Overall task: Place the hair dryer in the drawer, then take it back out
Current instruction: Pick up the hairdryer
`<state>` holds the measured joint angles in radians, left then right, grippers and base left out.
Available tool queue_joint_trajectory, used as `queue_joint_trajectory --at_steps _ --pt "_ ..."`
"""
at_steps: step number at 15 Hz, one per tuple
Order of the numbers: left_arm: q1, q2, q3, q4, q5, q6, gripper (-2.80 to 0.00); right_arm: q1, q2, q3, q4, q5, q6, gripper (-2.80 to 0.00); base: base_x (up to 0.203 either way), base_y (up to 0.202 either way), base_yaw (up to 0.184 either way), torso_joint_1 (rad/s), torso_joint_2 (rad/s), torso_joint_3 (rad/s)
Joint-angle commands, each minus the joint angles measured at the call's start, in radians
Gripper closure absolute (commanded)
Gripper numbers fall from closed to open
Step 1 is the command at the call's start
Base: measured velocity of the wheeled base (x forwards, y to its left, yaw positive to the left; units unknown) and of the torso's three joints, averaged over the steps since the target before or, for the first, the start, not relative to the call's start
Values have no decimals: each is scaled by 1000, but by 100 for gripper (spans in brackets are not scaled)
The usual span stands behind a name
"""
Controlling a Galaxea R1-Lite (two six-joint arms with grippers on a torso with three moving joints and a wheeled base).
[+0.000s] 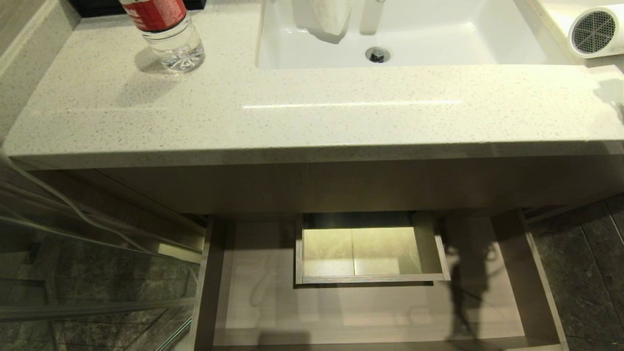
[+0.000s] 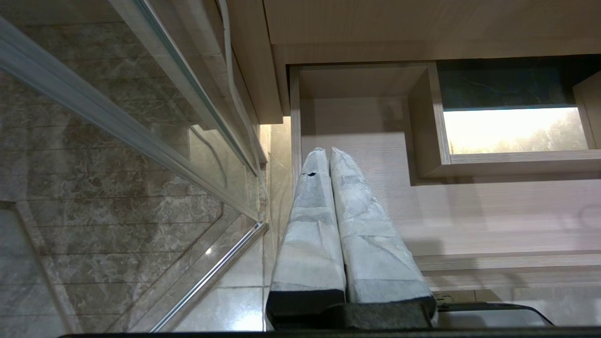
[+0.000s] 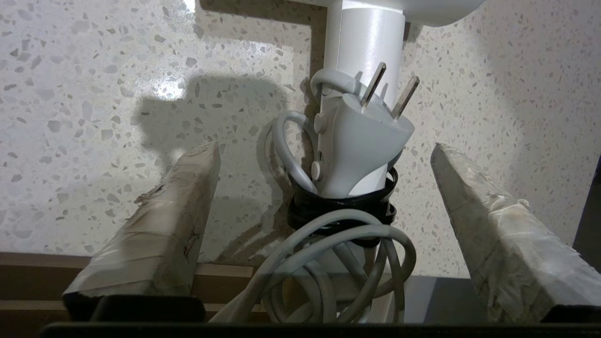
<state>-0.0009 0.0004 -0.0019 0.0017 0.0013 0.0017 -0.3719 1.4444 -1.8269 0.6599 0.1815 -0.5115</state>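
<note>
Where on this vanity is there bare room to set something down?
Bare countertop runs between the bottle and the hair dryer, in front of the sink. The drawer floor is bare around its boxed cutout. Crowded only at the right end, by the dryer.

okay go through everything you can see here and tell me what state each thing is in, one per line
drawer: pulled open, nothing inside.
hair dryer: lying on the counter at the far right, cord bundled with a black tie.
right end effector: open, fingers either side of the cord bundle, not gripping.
left end effector: shut, holding nothing, by the drawer.
bottle: upright on the counter.
sink: dry.
</note>
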Motion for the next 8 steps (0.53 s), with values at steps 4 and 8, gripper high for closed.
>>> queue_joint_trajectory --at_steps 4,8 --pt "0 1 0 0 0 0 0 -39 -30 21 67 -4 24 -280 0 0 0 0 0 0" --pt "0 0 0 0 0 0 0 -52 -8 21 89 -4 75 -280 0 0 0 0 0 0"
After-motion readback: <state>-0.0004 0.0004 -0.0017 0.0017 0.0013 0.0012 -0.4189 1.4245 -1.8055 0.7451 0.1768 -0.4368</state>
